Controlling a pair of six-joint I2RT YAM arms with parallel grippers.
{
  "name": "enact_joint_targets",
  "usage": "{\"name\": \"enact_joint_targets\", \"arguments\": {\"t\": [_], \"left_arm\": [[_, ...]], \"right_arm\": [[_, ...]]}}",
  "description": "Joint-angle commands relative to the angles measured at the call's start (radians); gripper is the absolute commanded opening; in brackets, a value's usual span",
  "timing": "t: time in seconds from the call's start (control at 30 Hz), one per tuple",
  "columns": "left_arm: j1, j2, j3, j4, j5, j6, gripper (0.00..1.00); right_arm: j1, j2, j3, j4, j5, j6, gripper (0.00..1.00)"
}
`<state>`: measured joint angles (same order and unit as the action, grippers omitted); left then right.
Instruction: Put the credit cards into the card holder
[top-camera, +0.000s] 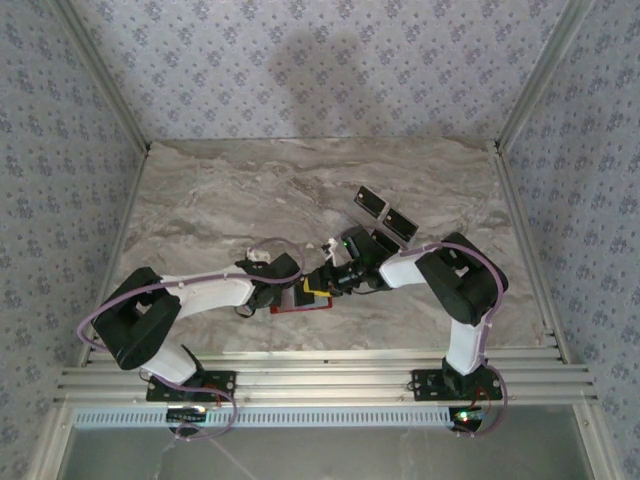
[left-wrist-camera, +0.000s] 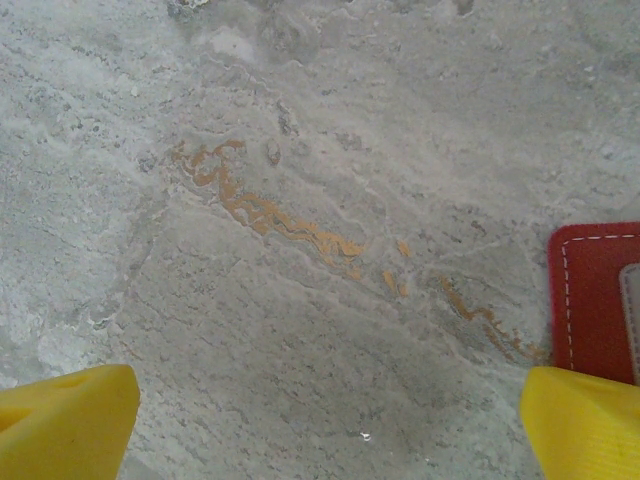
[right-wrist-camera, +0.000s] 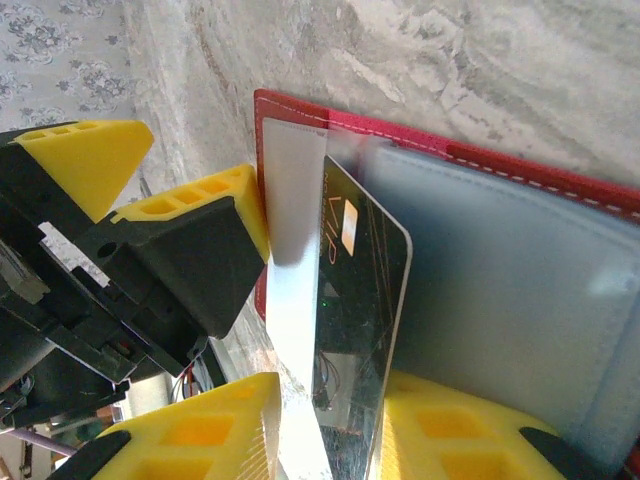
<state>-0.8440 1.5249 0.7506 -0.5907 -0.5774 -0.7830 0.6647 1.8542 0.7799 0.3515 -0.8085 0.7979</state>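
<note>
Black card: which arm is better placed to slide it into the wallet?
Right: the black card sits between the right gripper's fingers, at the wallet's pocket. The left gripper is open beside the wallet.

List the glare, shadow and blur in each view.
Top external: soft, even light, a broad shadow on the back wall. Left wrist: marble table sharp, the yellow fingertips blurred at the bottom corners. Right wrist: the glossy black card mirrors dark gear, the pale strip beside it is blown out by glare, the red card holder keeps a crisp stitched edge.
</note>
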Motion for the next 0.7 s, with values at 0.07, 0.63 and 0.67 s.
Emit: {"name": "enact_joint_targets", "arguments": {"t": [0.07,0.63,0.67], "left_arm": [[0.019,0.012,-0.003,-0.003,-0.015,0.006,0.99],[0.019,0.028,-0.003,0.006,-0.01,0.004,0.99],[0.018,0.028,-0.004,0.006,-0.009,0.005,0.99]], "right_arm": [[-0.023,-0.006,-0.007,-0.117,0.067,-0.025,0.31],[-0.024,0.015,0.023,-0.156,0.051,-0.048,0.0],[-0.024,0.017,0.025,-0.156,0.049,-0.048,0.0]]}}
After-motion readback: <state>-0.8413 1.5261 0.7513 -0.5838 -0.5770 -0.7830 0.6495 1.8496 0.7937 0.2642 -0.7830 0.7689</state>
